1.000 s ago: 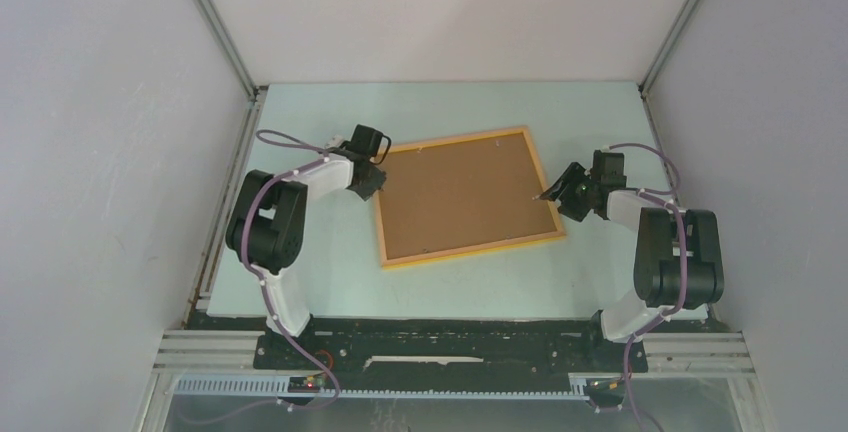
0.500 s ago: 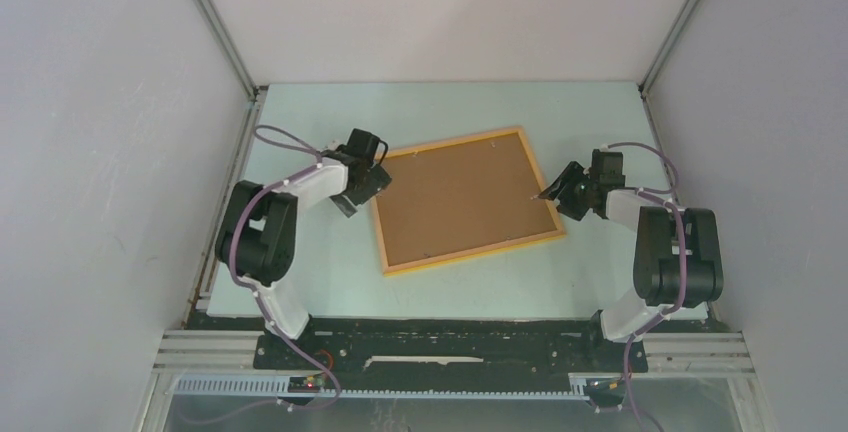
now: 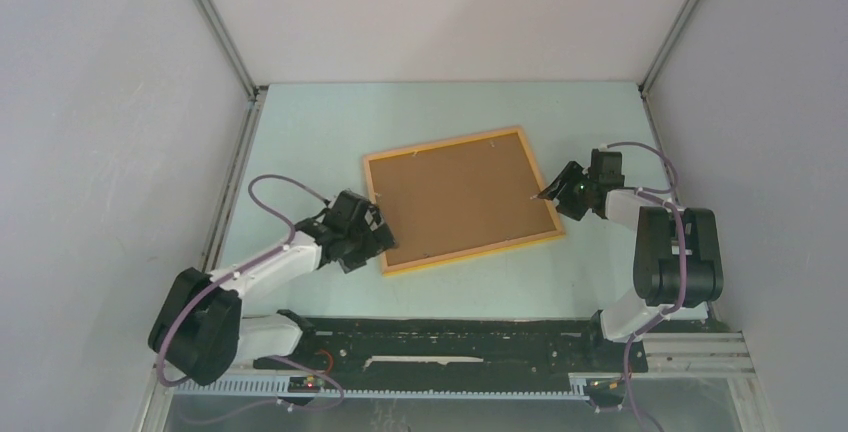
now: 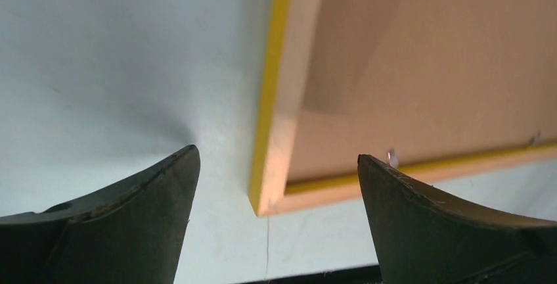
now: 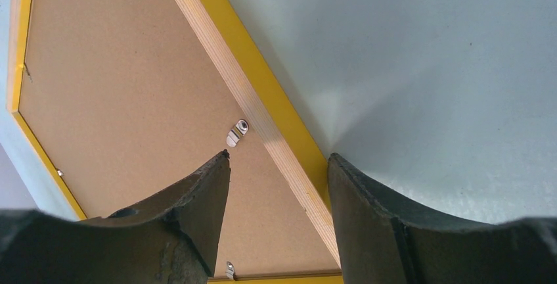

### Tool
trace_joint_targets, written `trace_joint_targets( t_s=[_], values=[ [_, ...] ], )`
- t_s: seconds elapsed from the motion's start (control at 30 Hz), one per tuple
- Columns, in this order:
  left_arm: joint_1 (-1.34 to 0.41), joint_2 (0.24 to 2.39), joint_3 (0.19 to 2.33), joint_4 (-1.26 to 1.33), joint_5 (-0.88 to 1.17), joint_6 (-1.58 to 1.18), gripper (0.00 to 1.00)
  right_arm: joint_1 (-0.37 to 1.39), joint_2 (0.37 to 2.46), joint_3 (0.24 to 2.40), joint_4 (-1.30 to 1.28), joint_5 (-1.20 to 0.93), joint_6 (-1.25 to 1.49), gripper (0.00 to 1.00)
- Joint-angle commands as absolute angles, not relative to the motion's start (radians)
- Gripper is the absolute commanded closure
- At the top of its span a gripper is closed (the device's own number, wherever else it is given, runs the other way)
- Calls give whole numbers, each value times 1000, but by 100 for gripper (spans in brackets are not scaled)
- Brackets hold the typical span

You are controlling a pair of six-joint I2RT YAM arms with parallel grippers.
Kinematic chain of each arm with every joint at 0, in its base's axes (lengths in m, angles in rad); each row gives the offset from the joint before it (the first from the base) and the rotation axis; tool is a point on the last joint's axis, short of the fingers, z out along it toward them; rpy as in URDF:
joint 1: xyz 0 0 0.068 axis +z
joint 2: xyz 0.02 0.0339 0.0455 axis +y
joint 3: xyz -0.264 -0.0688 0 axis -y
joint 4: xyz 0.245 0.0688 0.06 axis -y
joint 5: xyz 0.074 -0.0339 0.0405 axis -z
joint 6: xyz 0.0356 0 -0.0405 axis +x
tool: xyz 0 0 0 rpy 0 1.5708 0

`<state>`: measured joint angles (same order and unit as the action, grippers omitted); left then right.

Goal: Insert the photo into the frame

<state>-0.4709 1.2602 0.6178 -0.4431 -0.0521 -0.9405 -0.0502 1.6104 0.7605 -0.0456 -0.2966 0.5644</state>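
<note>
The frame (image 3: pixel 470 251) lies back side up in the middle of the table, its thin orange-yellow rails around a brown backing board (image 3: pixel 455 197). The photo is hidden. My left gripper (image 3: pixel 378 242) hangs open at the frame's near-left corner; in the left wrist view its jaws (image 4: pixel 276 152) stand wide on either side of that corner of the rail (image 4: pixel 286 100), touching nothing. My right gripper (image 3: pixel 548 192) is open at the frame's right edge. There it (image 5: pixel 279 154) straddles the rail (image 5: pixel 269 116), one finger over the backing board (image 5: pixel 118 87), the other over the table.
Small metal turn clips (image 5: pixel 236 133) sit along the inner edge of the rails, one (image 4: pixel 392 158) near my left gripper. Grey walls enclose the pale green table (image 3: pixel 330 132) on three sides. A black base rail (image 3: pixel 450 337) runs along the near edge.
My left arm has swung from the frame's far-left corner down to its near-left corner, and its gripper has opened wide. The right arm and the frame have stayed put.
</note>
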Motion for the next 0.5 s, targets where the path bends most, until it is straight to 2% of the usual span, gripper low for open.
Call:
trace_joint_targets(
  t_s=[0.0,0.03,0.1,0.33,0.47],
  values=[
    [-559,1212,544,-356,3,-1009,7,-24,1630,769,-91,-300,553,36],
    [-561,1228,550,-346,3,-1003,14,-22,1629,770,-94,-299,552,36],
    [-559,1290,592,-341,-39,-971,19,-16,1626,770,-106,-296,554,36],
    [-510,1486,873,-414,-87,-830,20,-3,1556,748,-144,-310,551,37],
    [-479,1528,905,-412,-77,-797,20,59,1504,707,-166,-358,562,37]
  ],
)
